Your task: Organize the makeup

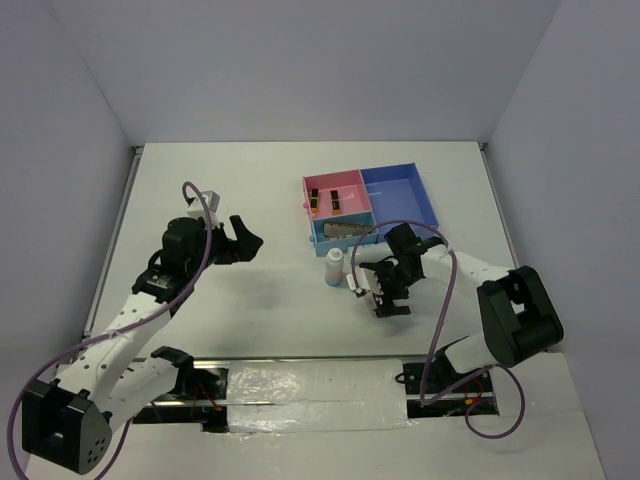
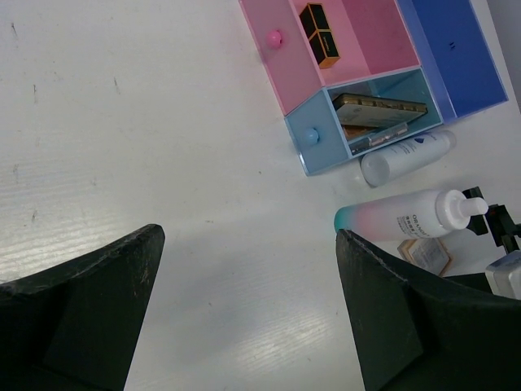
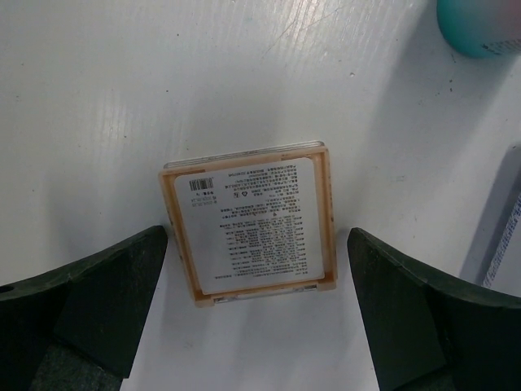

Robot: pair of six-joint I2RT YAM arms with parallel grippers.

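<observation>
- As the overhead view shows, the left gripper (image 1: 245,240) hovers over bare table (image 1: 250,180), well apart from the makeup. Its jaws are spread wide and hold nothing.
- From the left wrist view, the same gripper (image 2: 248,236) frames only white table between its two dark fingers (image 2: 106,301).
- Right gripper (image 1: 385,300): lowered in front of the compartment tray (image 1: 418,215), jaws wide apart.
- From the right wrist view, this gripper (image 3: 256,236) straddles a square compact (image 3: 252,224). The compact lies flat with its printed label and barcode facing up. A strip of table shows between the compact and each finger, so neither finger (image 3: 98,301) touches it.
- Pink-to-teal bottle (image 1: 334,268): it stands on the table just left of the right gripper, near the tray's front corner. It has a white cap and is also seen in the left wrist view (image 2: 407,218), with the compact (image 2: 427,252) beside it.
- White bottle (image 2: 407,155): it is just beside the tray's light-blue compartment. It is lying on its side.
- Black-gold pieces (image 1: 337,203): these sit inside the pink compartment and show in the left wrist view as well (image 2: 319,34).
- Long palette (image 2: 378,110): it rests tilted inside the light-blue compartment, with more items beneath it that are too hidden to name.
</observation>
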